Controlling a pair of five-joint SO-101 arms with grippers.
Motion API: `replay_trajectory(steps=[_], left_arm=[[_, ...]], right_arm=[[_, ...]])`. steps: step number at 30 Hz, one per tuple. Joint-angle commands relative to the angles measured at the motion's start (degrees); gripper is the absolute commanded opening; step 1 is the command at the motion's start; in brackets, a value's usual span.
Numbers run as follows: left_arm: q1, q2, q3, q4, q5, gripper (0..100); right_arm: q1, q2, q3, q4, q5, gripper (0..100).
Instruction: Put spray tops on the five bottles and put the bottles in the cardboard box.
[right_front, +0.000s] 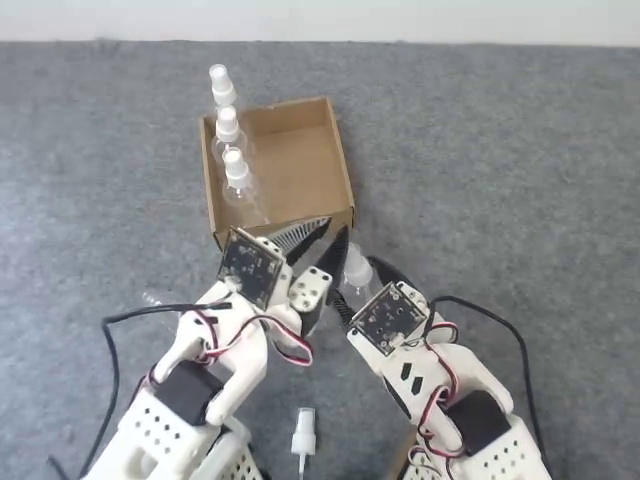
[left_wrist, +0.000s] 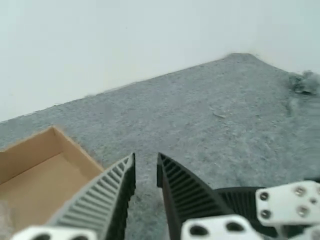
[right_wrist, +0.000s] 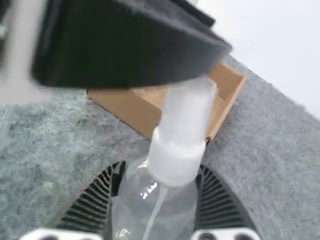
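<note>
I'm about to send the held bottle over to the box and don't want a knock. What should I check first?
1. right gripper holding the bottle: ok, a finger on each side.
2. spray top on that bottle: ok; screwed tight, cannot tell.
3. left gripper clear of it: not ok, it hangs open close over the spray top.
4. Room in the cardboard box: ok, three bottles along one side, the rest bare.
5. spare spray top: ok, lying on the carpet between the arms' bases.

Grey felt mat (right_front: 500, 150), white wall (left_wrist: 125, 40), lint clump (left_wrist: 303, 82)
</note>
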Motion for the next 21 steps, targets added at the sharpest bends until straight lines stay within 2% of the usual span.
replay_trajectory(steps=[1, 7, 21], left_arm=[[3.25, 0.88, -1.19, -0.88, -0.62, 7], [4.66, 0.88, -0.92, -0.97, -5.01, 7], [2.02, 0.26, -5.67, 0.62, -4.66, 7]], right_arm=[[0.57, -1.19, -5.36, 1.54, 0.44, 3.8], [0.57, -1.19, -5.27, 1.80, 0.53, 3.8], [0.40, -1.19, -5.10, 3.38, 0.53, 3.8]])
